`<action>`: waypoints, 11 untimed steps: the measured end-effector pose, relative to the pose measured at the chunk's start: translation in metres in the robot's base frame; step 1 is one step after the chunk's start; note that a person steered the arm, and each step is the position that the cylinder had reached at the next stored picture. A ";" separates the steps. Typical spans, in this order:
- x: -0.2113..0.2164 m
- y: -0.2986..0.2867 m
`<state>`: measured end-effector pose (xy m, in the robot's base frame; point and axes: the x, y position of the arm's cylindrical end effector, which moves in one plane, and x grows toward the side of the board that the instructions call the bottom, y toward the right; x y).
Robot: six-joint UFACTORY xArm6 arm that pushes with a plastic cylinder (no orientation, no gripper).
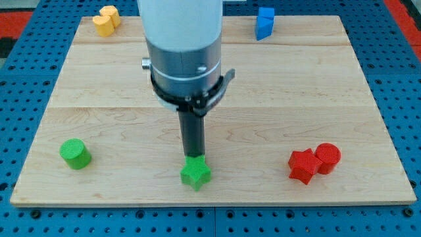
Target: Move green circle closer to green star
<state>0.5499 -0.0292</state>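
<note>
The green circle (75, 153) is a short cylinder near the board's bottom left. The green star (196, 173) lies at the bottom centre, close to the board's bottom edge. My tip (194, 155) stands just above the green star, touching or almost touching its top side. The green circle is far to the left of my tip and the star.
A red star (302, 165) and a red circle (327, 157) touch each other at the bottom right. A yellow block (105, 20) sits at the top left, a blue block (264, 22) at the top right. The wooden board (342, 92) ends in blue pegboard.
</note>
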 end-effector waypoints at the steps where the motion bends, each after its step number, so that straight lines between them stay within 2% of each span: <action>1: 0.005 -0.001; 3: -0.042 -0.033; 5: -0.044 -0.161; 6: -0.044 -0.207; 8: -0.038 -0.166; 10: -0.008 -0.229; 11: 0.004 -0.233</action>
<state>0.5542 -0.2621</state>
